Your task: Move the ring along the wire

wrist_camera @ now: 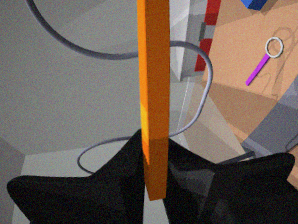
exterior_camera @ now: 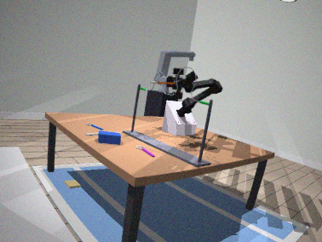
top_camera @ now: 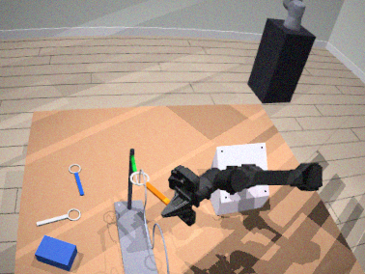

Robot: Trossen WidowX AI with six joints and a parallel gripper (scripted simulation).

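Note:
My gripper [top_camera: 167,205] [exterior_camera: 170,82] [wrist_camera: 147,133] is shut on the orange handle [top_camera: 157,193] [exterior_camera: 163,83] [wrist_camera: 154,75] near its end. The pale ring [top_camera: 139,185] at the handle's far end is near the lower end of the green part [top_camera: 134,164] beside the far post [top_camera: 130,190] [exterior_camera: 135,108]. The wire appears to cross the ring's opening; exact clearance is too small to tell. The grey wire [top_camera: 154,236] [wrist_camera: 201,110] curves beyond the handle. The other green part [exterior_camera: 205,103] joins the near post [exterior_camera: 206,128]. The ring is outside the wrist view.
The posts stand on a long grey base [top_camera: 135,241] [exterior_camera: 170,148]. A blue block [top_camera: 56,252] [exterior_camera: 109,137], a blue-handled ring [top_camera: 78,183], a white-handled ring [top_camera: 53,220] and a purple-handled ring [exterior_camera: 147,152] [wrist_camera: 258,69] lie on the table. The arm's white mount [top_camera: 241,154] [exterior_camera: 179,123] stands behind the base.

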